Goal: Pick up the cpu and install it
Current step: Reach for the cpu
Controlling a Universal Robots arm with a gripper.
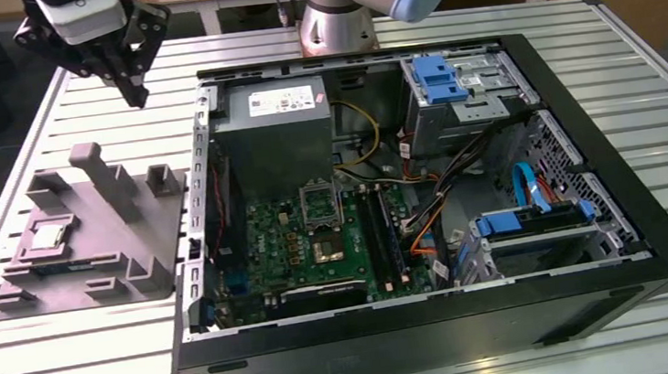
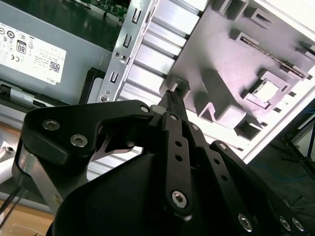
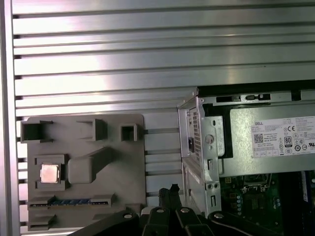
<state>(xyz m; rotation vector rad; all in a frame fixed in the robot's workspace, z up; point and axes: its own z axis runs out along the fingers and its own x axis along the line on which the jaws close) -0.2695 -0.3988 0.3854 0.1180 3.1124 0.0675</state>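
Exterior view: the black gripper (image 1: pixel 138 97) hangs above the ribbed aluminium table (image 1: pixel 57 361), closed and empty. The cpu (image 1: pixel 47 237), a flat silvery square, lies in a recess of the matte grey plastic tray (image 1: pixel 143 233).
Second wrist view: the slim ridged fingers (image 2: pixel 173 104) meet in a point.
First wrist view: a perforated steel case corner (image 3: pixel 197 132) stands beside the tray.

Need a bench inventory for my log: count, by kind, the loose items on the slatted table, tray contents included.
computer case, side open: 1
grey plastic tray: 1
cpu, lying in the tray's square recess: 1
RAM stick, in the tray's long slot: 1
Total: 4
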